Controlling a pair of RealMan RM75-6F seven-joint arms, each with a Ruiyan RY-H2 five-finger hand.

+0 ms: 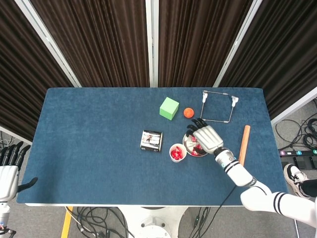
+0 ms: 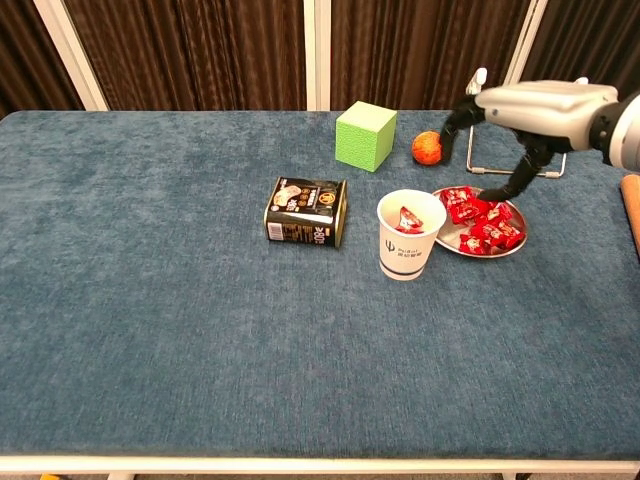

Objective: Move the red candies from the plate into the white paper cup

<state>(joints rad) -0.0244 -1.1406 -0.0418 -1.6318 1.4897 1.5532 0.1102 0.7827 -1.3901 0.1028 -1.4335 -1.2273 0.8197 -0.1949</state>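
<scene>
The right hand (image 2: 525, 125) hangs over the round metal plate (image 2: 446, 246), fingers spread and curved down, holding nothing. Red wrapped candies (image 2: 484, 222) lie on that plate, and more (image 2: 404, 219) sit inside the white paper cup (image 2: 409, 238) just beside it. Nearby on the blue cloth worktop (image 2: 150, 300) rest a dark tin can (image 2: 306, 211), a green cube (image 2: 366, 136), an orange ball (image 2: 427, 147) and a wire frame (image 1: 217, 106). The left hand (image 1: 8, 171) waits off the worktop's edge, fingers extended, empty.
</scene>
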